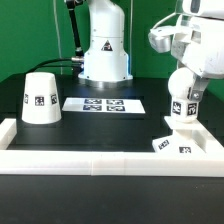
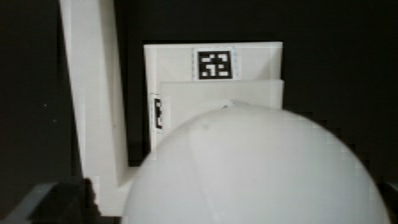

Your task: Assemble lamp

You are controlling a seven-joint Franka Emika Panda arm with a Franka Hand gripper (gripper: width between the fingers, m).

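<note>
Only the exterior view shows the shade point(image 1: 41, 97); gripper point(image 1: 186, 90) apparently clasps bulb point(image 1: 181, 110).

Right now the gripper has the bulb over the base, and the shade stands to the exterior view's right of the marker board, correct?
No. The exterior view shows the shade standing to the left of the marker board, not the right. The rest holds: the gripper has the bulb over the base.

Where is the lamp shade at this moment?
At the exterior view's left, the shade stands wide end down, just beside the marker board.
</note>
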